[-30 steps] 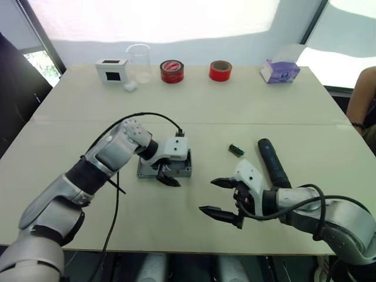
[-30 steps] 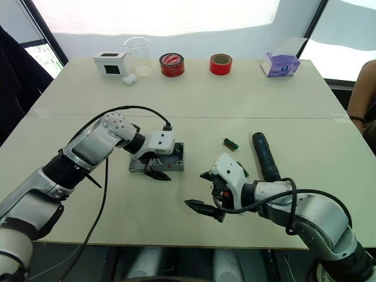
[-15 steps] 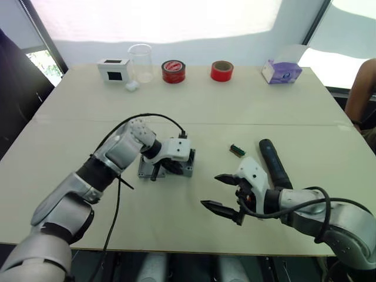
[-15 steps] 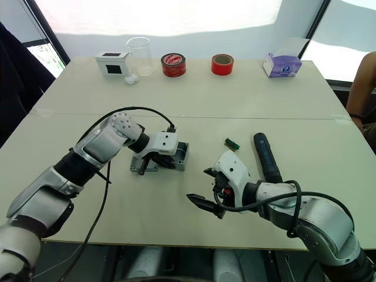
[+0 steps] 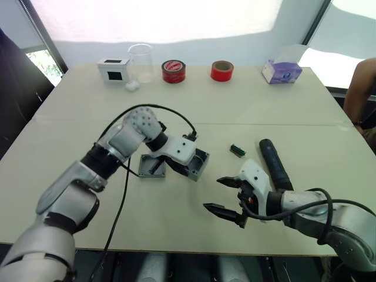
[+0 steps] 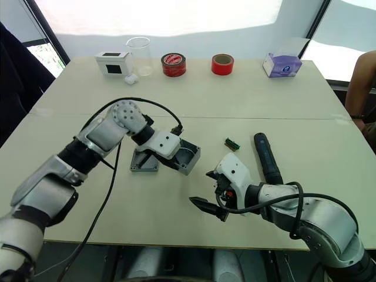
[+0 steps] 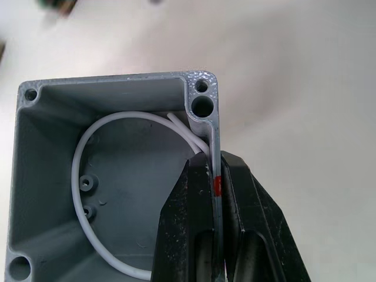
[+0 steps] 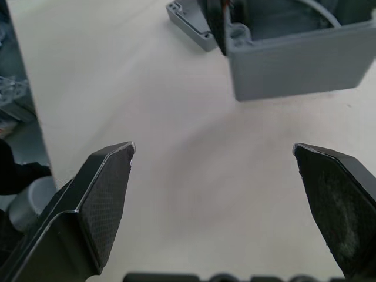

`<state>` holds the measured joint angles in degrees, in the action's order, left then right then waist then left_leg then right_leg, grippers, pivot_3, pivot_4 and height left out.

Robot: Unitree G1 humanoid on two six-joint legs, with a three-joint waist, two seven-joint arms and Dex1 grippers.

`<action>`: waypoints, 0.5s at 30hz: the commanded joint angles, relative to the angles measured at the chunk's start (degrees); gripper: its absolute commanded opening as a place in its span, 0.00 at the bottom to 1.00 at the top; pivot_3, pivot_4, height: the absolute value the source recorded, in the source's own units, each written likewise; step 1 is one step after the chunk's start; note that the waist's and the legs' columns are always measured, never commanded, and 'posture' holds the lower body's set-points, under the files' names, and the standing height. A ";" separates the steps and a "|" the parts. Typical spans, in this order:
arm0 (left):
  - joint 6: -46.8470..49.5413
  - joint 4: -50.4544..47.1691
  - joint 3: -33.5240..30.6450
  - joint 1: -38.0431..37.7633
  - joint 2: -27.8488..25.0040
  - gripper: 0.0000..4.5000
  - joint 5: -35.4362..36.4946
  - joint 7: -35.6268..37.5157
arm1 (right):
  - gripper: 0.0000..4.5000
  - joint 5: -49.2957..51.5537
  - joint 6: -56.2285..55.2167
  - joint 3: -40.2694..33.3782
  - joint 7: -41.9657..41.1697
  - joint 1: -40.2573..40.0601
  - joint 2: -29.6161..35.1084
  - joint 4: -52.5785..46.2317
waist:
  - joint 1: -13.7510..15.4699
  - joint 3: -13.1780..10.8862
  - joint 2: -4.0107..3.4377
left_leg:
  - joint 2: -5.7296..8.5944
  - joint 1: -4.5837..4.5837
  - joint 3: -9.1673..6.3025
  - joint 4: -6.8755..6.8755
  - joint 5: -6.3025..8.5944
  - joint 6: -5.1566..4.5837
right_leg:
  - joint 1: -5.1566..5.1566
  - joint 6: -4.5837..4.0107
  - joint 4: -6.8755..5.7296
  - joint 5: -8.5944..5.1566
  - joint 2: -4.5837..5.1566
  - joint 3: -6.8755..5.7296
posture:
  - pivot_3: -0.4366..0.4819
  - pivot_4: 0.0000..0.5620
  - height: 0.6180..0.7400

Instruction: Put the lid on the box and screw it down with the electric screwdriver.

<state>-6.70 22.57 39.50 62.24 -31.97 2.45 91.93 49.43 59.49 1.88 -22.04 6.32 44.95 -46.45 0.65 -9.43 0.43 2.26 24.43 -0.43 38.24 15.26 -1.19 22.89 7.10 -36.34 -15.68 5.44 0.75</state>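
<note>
Grey and rigid, the box (image 5: pixel 195 164) hangs tilted just above the surface (image 5: pixel 247 106), the left gripper (image 7: pixel 215 189) pinched shut on one thin side wall, one finger inside by the white wire loop (image 7: pixel 82 194) and one outside. It looks light and stiff, so a wall pinch should hold, though smooth plastic could swivel; a grip near a corner post seems steadier. Beside it the lid (image 5: pixel 151 167) lies flat on the surface, shallow and best taken by opposite edges. The right gripper (image 5: pixel 227 198) hovers empty, its fingers spread wide, near the electric screwdriver (image 5: pixel 272 163), a smooth cylinder likely to roll, best grasped mid-body.
</note>
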 commanded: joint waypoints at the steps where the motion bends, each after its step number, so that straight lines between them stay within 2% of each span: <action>1: -8.68 8.47 2.59 2.64 2.69 0.01 -0.23 0.56 | 1.00 -0.37 -0.97 -1.48 1.18 -0.66 -0.81 -2.84 | 0.02 -0.01 0.01 | 0.00 0.01 0.00 0.00 0.00 0.00 | 0.00 0.00 0.00 0.00 -0.01 -0.01 | 0.48 0.27 1.00; 7: -15.83 20.47 4.18 6.37 8.39 0.01 -1.62 0.56 | 1.00 -2.06 -1.02 -1.25 3.65 -3.80 -1.55 -5.62 | 0.13 -0.04 0.07 | 0.02 0.07 0.00 0.03 0.00 -0.01 | 0.02 0.02 0.00 0.01 -0.02 -0.02 | 0.48 0.27 1.00; 10: -17.66 23.18 6.12 6.98 9.23 0.01 -0.91 0.56 | 1.00 -2.14 -0.68 -0.94 4.46 -4.75 -1.93 -6.60 | 0.02 -0.04 0.07 | 0.02 0.06 0.00 0.04 0.01 -0.03 | 0.01 0.03 0.01 0.01 -0.02 -0.02 | 0.48 0.27 1.00; 12: -17.21 22.34 7.74 7.06 8.53 0.15 1.33 0.56 | 1.00 -1.82 -0.34 -0.99 4.78 -4.58 -2.04 -6.91 | -0.15 -0.04 0.07 | 0.01 0.06 0.00 0.04 0.02 -0.03 | 0.02 0.03 -0.01 0.01 -0.03 -0.01 | 0.48 0.27 1.00; 13: -16.97 21.97 8.39 7.15 8.22 0.19 2.23 0.56 | 1.00 -1.70 -0.22 -1.04 4.85 -4.45 -2.05 -6.94 | -0.23 -0.04 0.07 | 0.00 0.06 0.00 0.03 0.02 -0.03 | 0.03 0.03 -0.01 0.01 -0.04 0.00 | 0.48 0.27 1.00; 15: -15.95 20.64 9.76 7.26 7.18 0.37 4.14 0.56 | 1.00 -1.40 0.12 -1.07 4.87 -3.95 -1.99 -6.89 | -0.28 -0.04 0.07 | -0.01 0.05 -0.01 0.03 0.01 -0.03 | 0.05 0.03 -0.04 0.01 -0.05 0.00 | 0.48 0.27 1.00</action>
<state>-23.07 44.95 48.65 68.13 -23.70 4.06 92.30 47.44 59.73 1.53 -17.26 1.59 43.35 -51.47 0.37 -9.47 0.50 2.25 24.49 -0.43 38.27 15.28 -1.22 22.95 7.13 -36.39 -15.66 5.39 0.76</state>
